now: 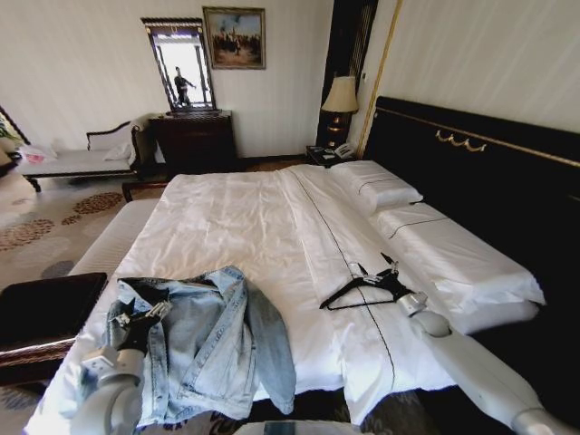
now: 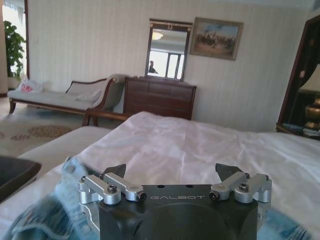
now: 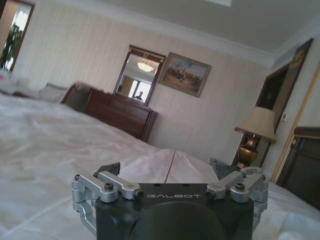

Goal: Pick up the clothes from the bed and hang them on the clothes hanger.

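Denim jacket crumpled on bed, my L end effector spread over its collar, R end effector spread at black hanger nr pillows.

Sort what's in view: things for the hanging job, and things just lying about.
Job: jacket, hanger, bed, left gripper at the jacket, right gripper at the hanger.
Lying about: pillows, lamp, dresser, daybed, painting.
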Tool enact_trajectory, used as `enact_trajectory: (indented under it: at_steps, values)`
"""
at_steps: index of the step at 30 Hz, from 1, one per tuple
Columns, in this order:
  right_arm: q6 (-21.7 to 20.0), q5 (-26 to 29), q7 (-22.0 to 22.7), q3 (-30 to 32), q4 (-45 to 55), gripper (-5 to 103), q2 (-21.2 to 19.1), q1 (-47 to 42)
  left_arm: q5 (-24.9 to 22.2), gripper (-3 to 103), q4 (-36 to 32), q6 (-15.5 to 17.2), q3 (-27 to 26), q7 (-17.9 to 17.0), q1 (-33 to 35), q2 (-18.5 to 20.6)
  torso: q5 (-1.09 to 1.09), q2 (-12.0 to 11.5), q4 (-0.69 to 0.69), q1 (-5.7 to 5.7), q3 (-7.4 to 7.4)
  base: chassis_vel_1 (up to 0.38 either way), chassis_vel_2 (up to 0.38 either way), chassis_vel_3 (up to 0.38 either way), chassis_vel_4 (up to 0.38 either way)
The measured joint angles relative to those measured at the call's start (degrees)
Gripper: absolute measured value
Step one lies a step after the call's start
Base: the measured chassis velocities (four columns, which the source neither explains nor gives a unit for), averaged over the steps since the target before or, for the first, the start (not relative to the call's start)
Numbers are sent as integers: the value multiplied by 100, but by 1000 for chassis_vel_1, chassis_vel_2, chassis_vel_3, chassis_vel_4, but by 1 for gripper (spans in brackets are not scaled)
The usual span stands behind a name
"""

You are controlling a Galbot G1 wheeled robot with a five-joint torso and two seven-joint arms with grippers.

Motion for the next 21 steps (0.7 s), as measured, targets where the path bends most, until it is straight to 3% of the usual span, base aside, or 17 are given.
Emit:
enact_trajectory:
  at_steps: [4, 6, 10, 12, 14, 15, 17, 21]
  values:
    - [-446, -417, 74, -51, 8, 100, -156, 136, 223, 100, 256, -206, 61, 25, 150, -106, -3, 1, 6, 0, -1, 25, 59, -12, -14]
    - [-852, -497, -213, -116, -8, 100, -325, 224, 365, 100, 491, -476, 126, 42, 297, -198, 1, 1, 5, 0, 0, 35, 47, -6, -1]
    - [-1256, -540, -728, -204, -271, 100, -516, 518, 468, 100, 594, -860, 190, 93, 459, -283, 6, 1, -1, -1, 0, 0, 0, 0, 0]
    - [-1335, -543, -819, -210, -314, 100, -544, 577, 475, 100, 575, -893, 194, 95, 481, -296, 7, 0, -1, -1, 0, 0, 0, 0, 0]
    - [-1578, -532, -1097, -220, -440, 100, -631, 748, 492, 100, 489, -927, 195, 97, 516, -323, 5, 0, -2, -1, 0, 0, 0, 0, 0]
    - [-1682, -513, -1574, -252, -694, 100, -692, 1000, 511, 100, 377, -929, 191, 98, 536, -334, 3, 0, -1, 0, 0, 0, 0, 0, 0]
    - [-1695, -544, -1792, -260, -813, 100, -697, 1101, 513, 100, 346, -928, 188, 98, 541, -336, 3, 0, -2, 0, 0, 0, 0, 0, 0]
    - [-1690, -797, -2775, -431, -1552, 100, -559, 1669, 569, 100, 180, -918, 198, 75, 586, -379, 1, 1, 1, -1, 0, 0, 0, 0, 0]
